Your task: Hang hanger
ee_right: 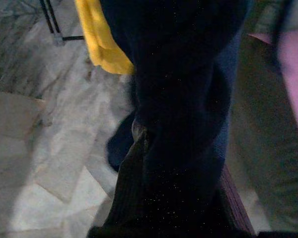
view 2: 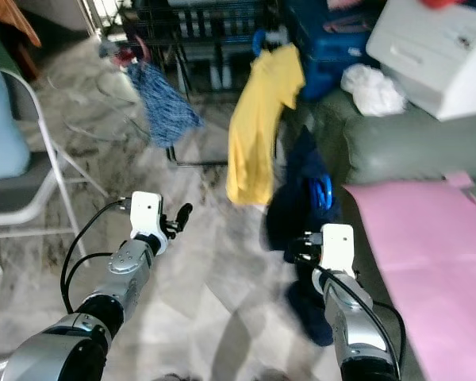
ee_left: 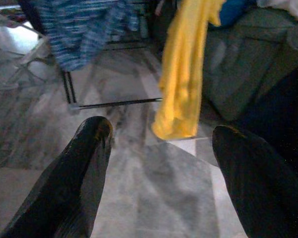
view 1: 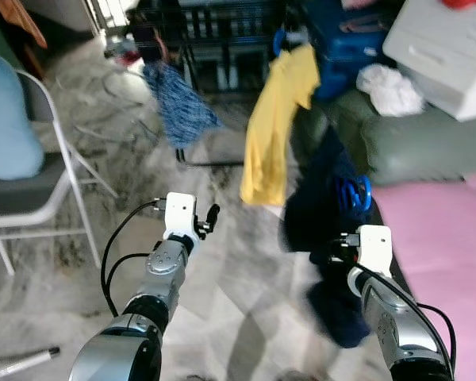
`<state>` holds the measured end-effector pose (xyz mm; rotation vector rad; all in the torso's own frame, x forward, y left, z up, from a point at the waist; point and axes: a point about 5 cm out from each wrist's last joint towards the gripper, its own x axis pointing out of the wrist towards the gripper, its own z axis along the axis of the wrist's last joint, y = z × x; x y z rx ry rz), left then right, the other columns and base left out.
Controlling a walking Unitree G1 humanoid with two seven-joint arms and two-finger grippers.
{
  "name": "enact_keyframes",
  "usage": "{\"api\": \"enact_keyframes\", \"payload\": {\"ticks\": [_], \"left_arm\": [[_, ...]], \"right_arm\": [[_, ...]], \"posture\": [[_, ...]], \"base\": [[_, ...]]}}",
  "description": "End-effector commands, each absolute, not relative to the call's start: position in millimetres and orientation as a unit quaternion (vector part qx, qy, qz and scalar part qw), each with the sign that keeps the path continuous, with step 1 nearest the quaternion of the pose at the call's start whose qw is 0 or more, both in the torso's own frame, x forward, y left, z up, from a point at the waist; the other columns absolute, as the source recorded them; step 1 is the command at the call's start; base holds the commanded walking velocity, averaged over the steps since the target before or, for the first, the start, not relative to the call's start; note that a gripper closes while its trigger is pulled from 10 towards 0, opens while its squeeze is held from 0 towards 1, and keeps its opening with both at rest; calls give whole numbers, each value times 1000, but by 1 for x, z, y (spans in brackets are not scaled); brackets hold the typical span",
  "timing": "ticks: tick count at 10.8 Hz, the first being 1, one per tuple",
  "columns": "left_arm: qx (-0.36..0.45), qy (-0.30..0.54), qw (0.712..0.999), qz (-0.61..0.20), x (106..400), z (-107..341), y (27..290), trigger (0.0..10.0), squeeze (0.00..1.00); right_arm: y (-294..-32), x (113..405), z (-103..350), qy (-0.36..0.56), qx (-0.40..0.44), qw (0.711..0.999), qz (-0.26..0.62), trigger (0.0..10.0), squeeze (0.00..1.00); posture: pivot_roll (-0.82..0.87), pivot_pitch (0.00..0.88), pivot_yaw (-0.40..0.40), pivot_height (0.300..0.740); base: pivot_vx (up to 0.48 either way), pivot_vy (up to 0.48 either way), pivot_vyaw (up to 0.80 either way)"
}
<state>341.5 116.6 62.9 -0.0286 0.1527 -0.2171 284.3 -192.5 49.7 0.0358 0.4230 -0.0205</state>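
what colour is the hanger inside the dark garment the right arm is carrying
Blue. The hanger shows against the navy garment, clearest in the left eye view.

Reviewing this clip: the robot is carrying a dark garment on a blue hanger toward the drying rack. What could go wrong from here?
1. The navy garment hangs low from the right gripper, its hem near the marble floor; it could drag or slide off the blue hanger.
2. The yellow shirt on the drying rack hangs close by; a swing could snag it.
3. The open left gripper holds nothing, so the load has no second support.
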Motion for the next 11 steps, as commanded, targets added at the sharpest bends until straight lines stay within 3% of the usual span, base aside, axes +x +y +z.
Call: {"api": "enact_keyframes", "payload": {"ticks": [1, 5, 11], "left_arm": [[-6, 87, 992, -90, 341, 60, 129, 10000, 0], [6, 88, 992, -92, 341, 60, 127, 10000, 0], [4, 92, 990, -104, 339, 57, 117, 10000, 0]], "right_arm": [[-180, 291, 60, 185, 24, 982, 9, 10000, 0], [-182, 291, 61, 184, 26, 983, -1, 10000, 0], [-184, 293, 65, 178, 28, 984, -4, 10000, 0]], "posture": [[-242, 83, 76, 740], [-247, 80, 80, 740], [-255, 80, 83, 740]], "base": [[341, 337, 0], [341, 337, 0], [435, 0, 0]]}}
